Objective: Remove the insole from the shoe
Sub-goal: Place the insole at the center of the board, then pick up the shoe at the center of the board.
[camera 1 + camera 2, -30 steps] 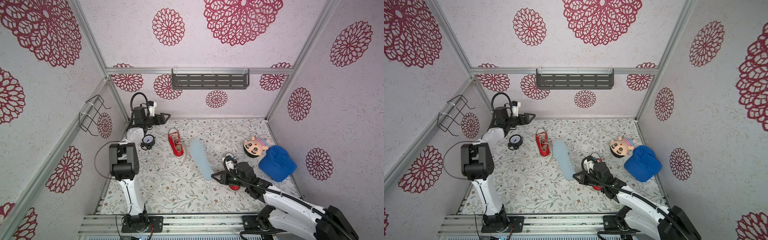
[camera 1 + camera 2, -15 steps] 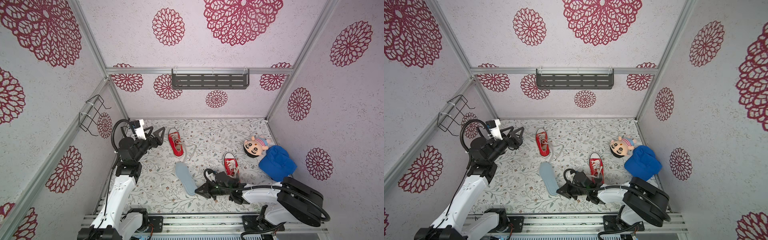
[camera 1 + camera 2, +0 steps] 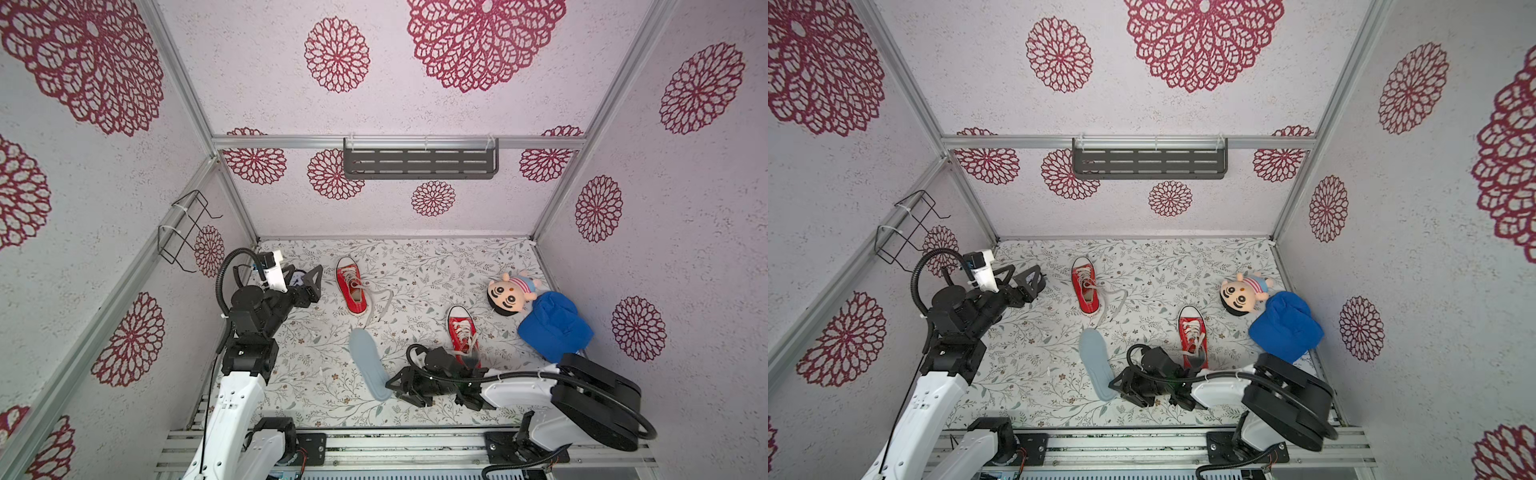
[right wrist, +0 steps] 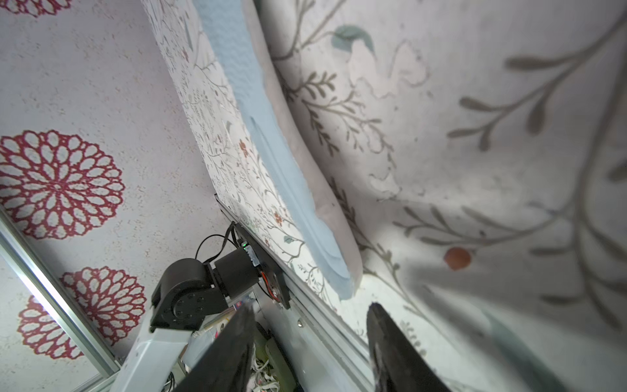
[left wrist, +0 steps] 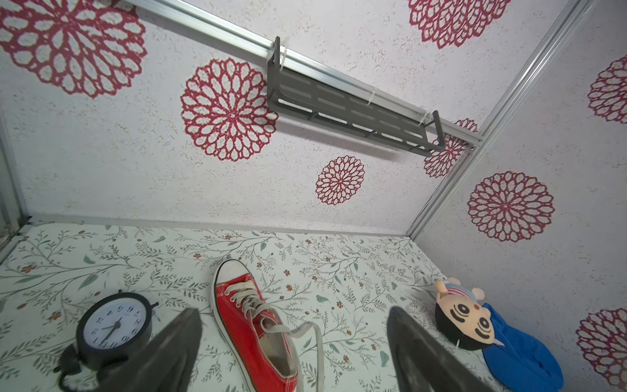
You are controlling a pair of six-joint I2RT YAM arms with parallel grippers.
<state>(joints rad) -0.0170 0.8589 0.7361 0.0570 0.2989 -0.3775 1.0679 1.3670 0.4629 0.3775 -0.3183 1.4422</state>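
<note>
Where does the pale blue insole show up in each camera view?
Top view: insole, lower centre of the floral mat.
Top view: same place.
Left wrist: not in it.
Right wrist: long strip just beyond the right tool.
Shared landmark: the floral mat, in all four.

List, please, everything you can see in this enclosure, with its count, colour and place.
shoes: 2, red, white laces; one far on the mat, the other by the right arm
insole: 1, light blue, flat on the mat, outside both shoes
doll: 1, black hair, blue clothes, mat's right side
alarm clock: 1, black, white face, beside the far shoe
shelf: 1, dark grey, back wall
wire rack: 1, black, left wall
mat: 1, white floral, floor
left end effector: 1, black, open, near the clock
right end effector: 1, black, open, at the insole's near end
</note>
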